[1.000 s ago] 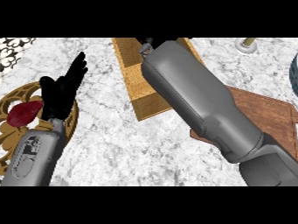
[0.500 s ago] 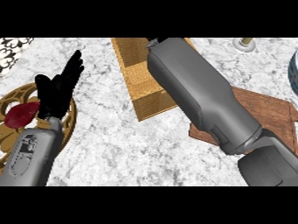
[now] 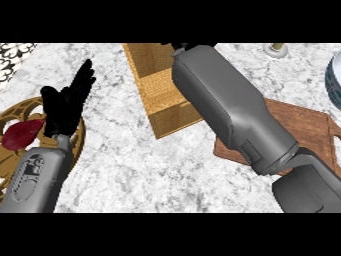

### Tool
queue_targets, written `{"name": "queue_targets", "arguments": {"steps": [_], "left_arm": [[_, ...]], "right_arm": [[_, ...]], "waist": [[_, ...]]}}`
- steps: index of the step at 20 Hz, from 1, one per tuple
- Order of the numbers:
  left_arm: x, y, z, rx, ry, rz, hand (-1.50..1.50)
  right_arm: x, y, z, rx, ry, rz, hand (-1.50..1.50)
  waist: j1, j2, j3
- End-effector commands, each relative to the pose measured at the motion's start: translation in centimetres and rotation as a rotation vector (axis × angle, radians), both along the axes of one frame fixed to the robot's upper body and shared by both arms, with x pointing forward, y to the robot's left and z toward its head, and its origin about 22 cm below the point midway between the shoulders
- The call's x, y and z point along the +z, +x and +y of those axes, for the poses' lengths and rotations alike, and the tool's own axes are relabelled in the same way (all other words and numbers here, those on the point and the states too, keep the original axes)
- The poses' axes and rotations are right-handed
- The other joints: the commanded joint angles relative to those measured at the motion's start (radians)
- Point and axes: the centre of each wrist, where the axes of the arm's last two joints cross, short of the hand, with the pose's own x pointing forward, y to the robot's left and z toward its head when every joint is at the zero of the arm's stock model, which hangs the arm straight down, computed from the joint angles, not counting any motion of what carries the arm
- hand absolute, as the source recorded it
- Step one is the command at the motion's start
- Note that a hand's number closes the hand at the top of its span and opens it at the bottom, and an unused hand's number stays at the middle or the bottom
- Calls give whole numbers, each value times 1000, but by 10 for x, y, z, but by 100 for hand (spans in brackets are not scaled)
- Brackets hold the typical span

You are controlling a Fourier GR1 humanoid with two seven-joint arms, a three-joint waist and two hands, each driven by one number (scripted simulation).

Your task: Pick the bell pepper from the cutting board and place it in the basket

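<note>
Head view: your left robot hand (image 3: 59, 113) rests spread at left. Right robot hand (image 3: 184, 46) reaches the basket's (image 3: 155, 86) far end; you cannot tell its state.

Right forearm (image 3: 232, 115) over basket (image 3: 149, 92), cutting board (image 3: 309, 125)

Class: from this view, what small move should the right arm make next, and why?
Probably lower the right robot hand into the basket: its forearm spans from the cutting board to above the basket, and no bell pepper shows on the board.
</note>
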Motion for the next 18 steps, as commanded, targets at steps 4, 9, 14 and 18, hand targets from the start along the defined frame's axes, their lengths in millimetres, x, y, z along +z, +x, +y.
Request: {"name": "queue_targets", "arguments": {"steps": [4, 9, 14, 18], "left_arm": [[5, 3, 5, -7, 6, 0, 0], [-5, -2, 8, -5, 2, 1, 0], [-4, -3, 9, 2, -12, 3, 0], [-2, -1, 3, -5, -9, 14, 0]], "right_arm": [[-31, 8, -12, -88, -410, 209, 150], [-17, 9, -6, -112, -591, 242, 150], [-11, 6, 1, -106, -635, 248, 150], [8, 5, 9, -116, -641, 284, 150]], "waist": [[2, -5, -8], [-3, -4, -4], [-9, -3, -1], [-14, -3, 0]]}}
